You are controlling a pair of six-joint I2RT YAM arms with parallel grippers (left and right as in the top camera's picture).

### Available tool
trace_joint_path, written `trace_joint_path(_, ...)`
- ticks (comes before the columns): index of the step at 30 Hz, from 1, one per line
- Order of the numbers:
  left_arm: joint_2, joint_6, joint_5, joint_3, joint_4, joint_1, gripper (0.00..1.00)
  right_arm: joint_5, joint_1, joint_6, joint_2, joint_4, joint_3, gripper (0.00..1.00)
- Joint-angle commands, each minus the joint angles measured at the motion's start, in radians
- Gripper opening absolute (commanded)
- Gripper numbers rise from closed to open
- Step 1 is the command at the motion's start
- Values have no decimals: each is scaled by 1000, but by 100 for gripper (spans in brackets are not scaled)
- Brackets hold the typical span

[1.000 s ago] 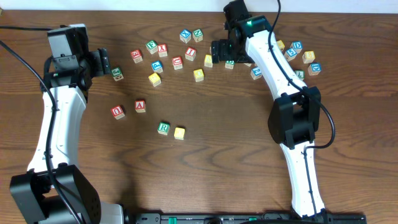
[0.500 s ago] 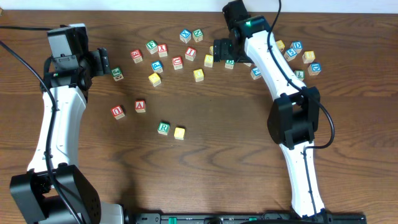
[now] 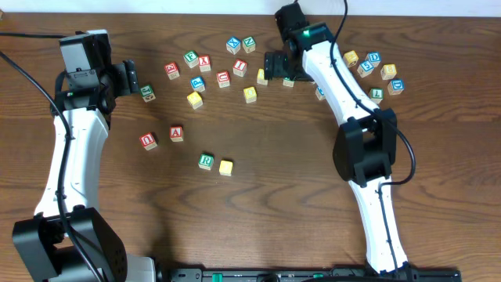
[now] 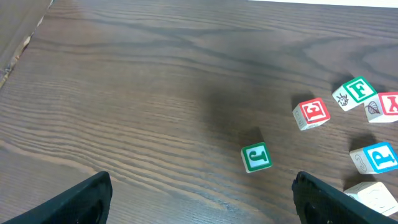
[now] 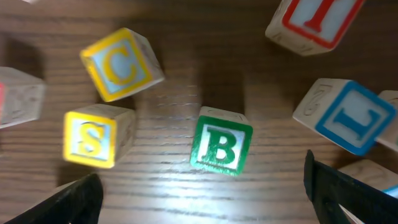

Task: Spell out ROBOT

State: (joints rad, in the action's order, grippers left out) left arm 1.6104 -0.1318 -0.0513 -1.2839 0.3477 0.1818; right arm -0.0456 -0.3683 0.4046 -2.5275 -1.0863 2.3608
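R block (image 3: 206, 161) and yellow block (image 3: 226, 167), two side by side; left end effector (image 4: 202, 186) and right end effector (image 5: 202, 180) spread apart

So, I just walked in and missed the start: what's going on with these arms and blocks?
Two robot arms work at a table strewn with letter blocks, to spell ROBOT. The right gripper is open above a green B block, gripping nothing. The left gripper is open and empty near a green J block. A green R block and a yellow block, letter unreadable, sit close together mid-table; the word is not laid out yet.
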Motion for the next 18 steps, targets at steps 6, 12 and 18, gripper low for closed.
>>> trace_joint_path(6, 11, -6, 6, 5, -2, 5, 91, -15, -8, 17, -52, 20, 14, 99)
trace_joint_path(12, 11, -6, 6, 5, -2, 5, 91, -15, -3, 17, -52, 28, 14, 98)
trace_joint_path(18, 11, -6, 6, 5, -2, 5, 91, -16, 5, 17, -52, 32, 14, 92)
